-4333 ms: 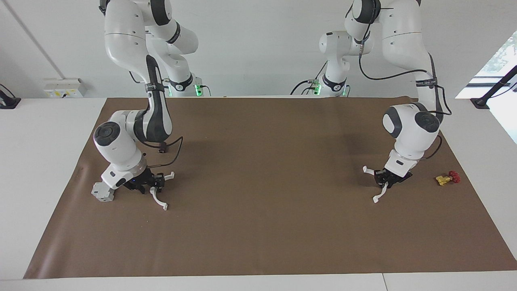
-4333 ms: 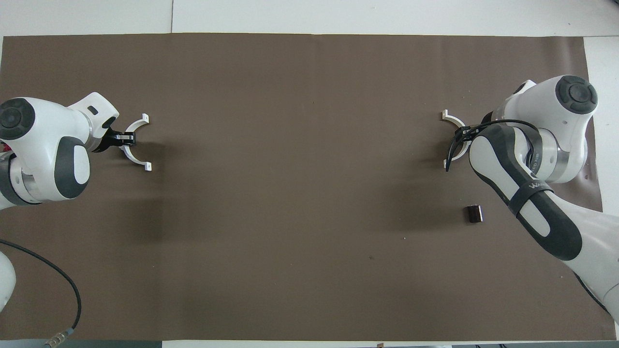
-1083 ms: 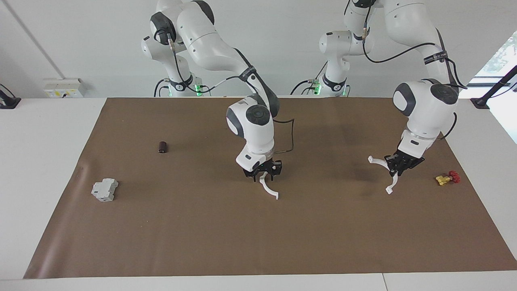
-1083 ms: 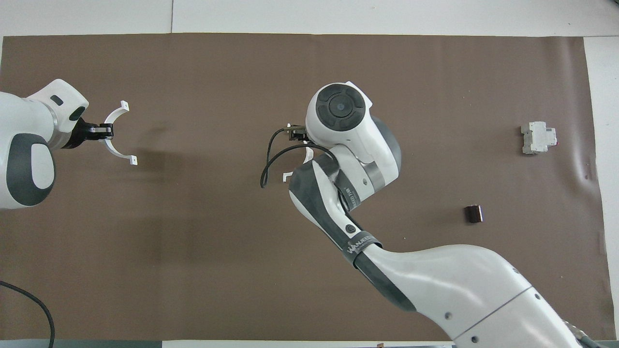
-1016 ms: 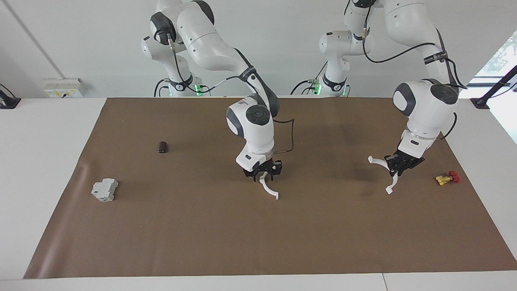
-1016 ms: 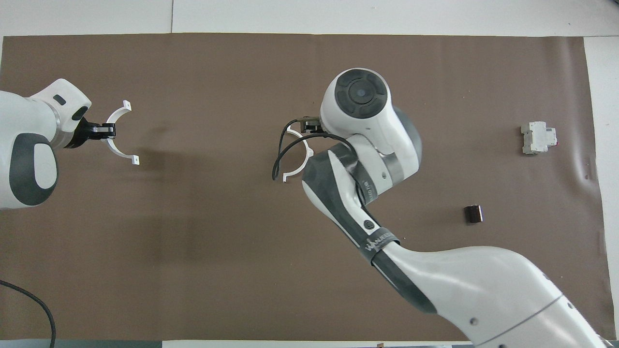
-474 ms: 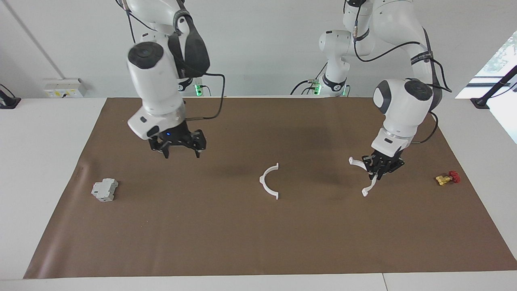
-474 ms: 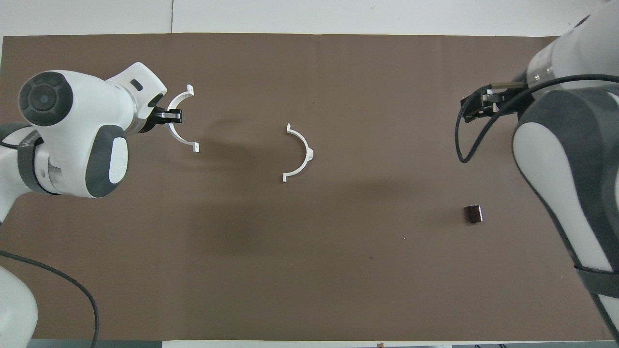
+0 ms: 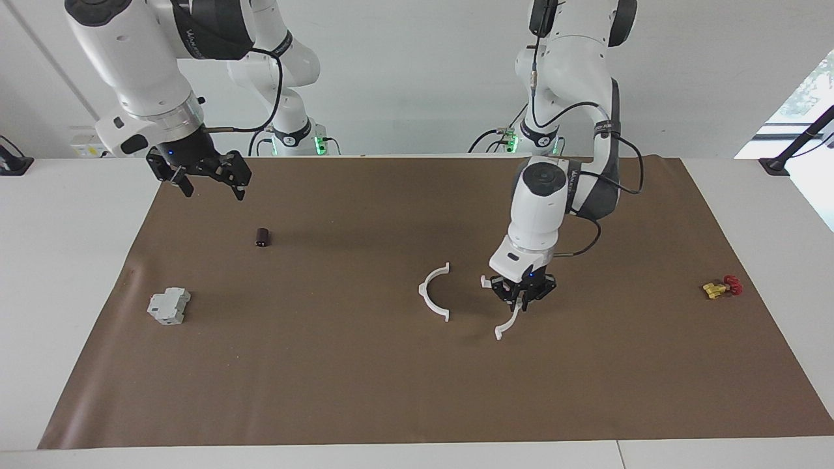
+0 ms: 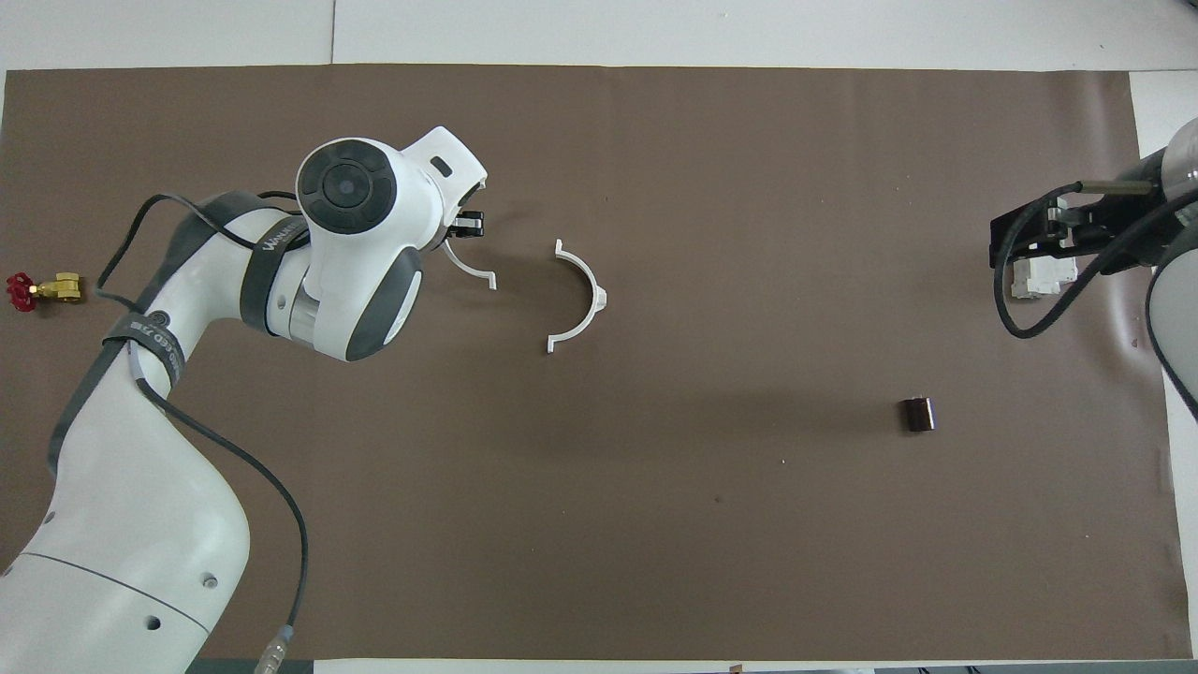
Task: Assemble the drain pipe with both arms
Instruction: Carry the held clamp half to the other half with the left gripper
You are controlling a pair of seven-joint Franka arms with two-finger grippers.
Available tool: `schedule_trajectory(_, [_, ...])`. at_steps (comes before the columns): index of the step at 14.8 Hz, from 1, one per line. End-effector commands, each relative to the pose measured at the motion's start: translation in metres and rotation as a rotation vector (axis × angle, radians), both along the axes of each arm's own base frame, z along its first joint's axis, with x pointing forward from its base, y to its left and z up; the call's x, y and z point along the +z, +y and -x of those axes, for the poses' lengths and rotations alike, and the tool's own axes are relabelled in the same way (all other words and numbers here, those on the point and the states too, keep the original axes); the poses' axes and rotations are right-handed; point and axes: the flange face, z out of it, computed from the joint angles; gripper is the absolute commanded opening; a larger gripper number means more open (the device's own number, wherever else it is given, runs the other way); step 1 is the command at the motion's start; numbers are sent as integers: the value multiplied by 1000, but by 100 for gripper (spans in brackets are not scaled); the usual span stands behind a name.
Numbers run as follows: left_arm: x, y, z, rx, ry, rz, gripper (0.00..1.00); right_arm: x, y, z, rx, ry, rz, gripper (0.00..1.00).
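One white arc of the drain pipe (image 9: 433,294) lies loose on the brown mat at the table's middle; it also shows in the overhead view (image 10: 587,295). My left gripper (image 9: 522,300) is shut on the other white arc (image 9: 509,322) and holds it low over the mat beside the loose arc, toward the left arm's end, the two apart. In the overhead view the left gripper (image 10: 465,225) and its arc (image 10: 474,270) are partly under the wrist. My right gripper (image 9: 212,186) is open and empty, raised high over the right arm's end of the mat.
A grey boxy block (image 9: 169,306) lies at the right arm's end, partly under the right gripper (image 10: 1011,251) in the overhead view. A small dark cylinder (image 9: 262,236) lies nearer the robots. A red-and-yellow valve (image 9: 722,286) lies at the left arm's end.
My left gripper has carried its arc from the left arm's end to beside the loose arc. My right gripper, having let go of that arc, has risen and drawn back.
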Motion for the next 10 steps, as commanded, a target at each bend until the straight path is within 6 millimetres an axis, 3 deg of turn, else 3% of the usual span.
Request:
schedule_trajectory(1, [-13, -12, -1, 11, 6, -36, 0, -5, 6, 15, 23, 9, -11, 100])
schedule_trajectory(4, [-26, -31, 18, -28, 29, -51, 0, 3, 10, 39, 27, -5, -8, 100])
schedule_trajectory(6, [-33, -37, 29, -44, 45, -59, 0, 14, 6, 37, 30, -53, 3, 100])
schedule_trajectory(10, [-42, -45, 44, -65, 64, -69, 0, 10, -8, 36, 5, -32, 1, 100])
